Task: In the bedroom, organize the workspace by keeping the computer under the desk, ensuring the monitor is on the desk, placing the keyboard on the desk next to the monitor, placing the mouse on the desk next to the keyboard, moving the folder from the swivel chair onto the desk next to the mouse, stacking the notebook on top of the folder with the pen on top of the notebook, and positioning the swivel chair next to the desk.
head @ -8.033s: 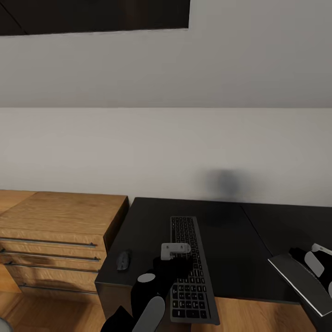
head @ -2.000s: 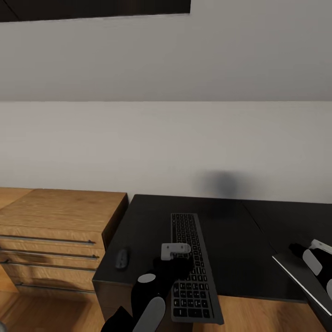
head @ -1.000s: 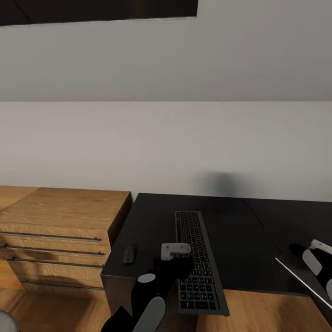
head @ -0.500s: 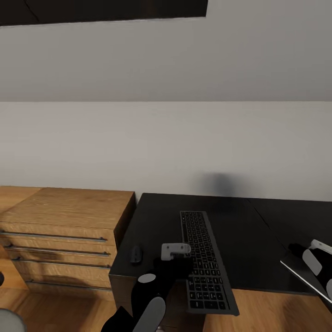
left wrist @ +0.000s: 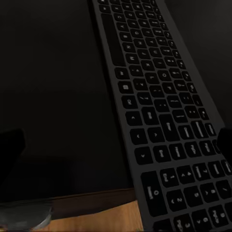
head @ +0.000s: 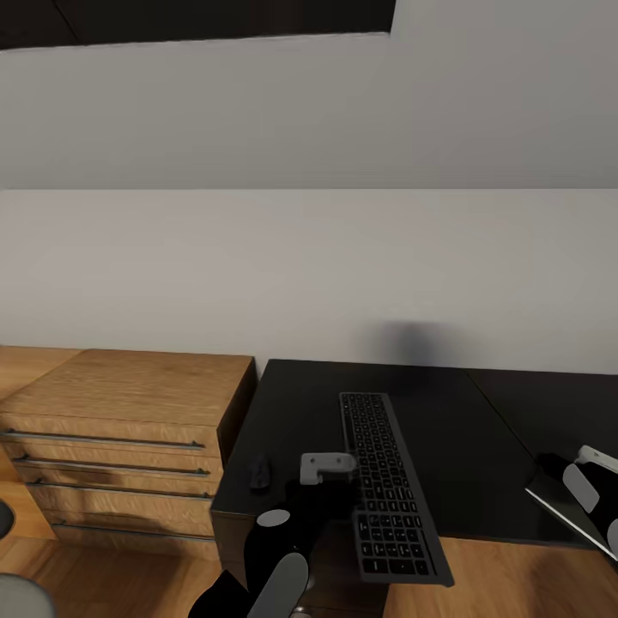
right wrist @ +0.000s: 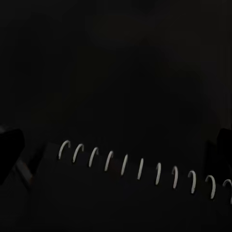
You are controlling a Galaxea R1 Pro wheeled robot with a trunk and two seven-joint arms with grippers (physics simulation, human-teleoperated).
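The black-topped desk (head: 309, 403) fills the lower middle of the head view. The long dark-grey keyboard (head: 390, 481) lies lengthwise on it, its near end sticking out past the front edge. The small black mouse (head: 258, 471) sits to its left, near the desk's front left corner. My left gripper (head: 330, 491) hovers open just left of the keyboard (left wrist: 164, 116), with nothing between its fingers (left wrist: 9, 150). At the right edge, my right gripper (head: 592, 489) stands open above a flat grey spiral-bound notebook (head: 554, 505); its white rings (right wrist: 140, 169) run across the right wrist view.
A light-wood chest (head: 120, 403) with long bar handles stands against the desk's left side. A plain white wall rises behind both. Wood floor shows below, with a grey rounded shape (head: 15, 596) at the bottom left corner.
The camera has swung left: desk, keyboard, mouse, chest and notebook all sit further right in the picture. Both arms keep their pose. The grey shape has come further into view.
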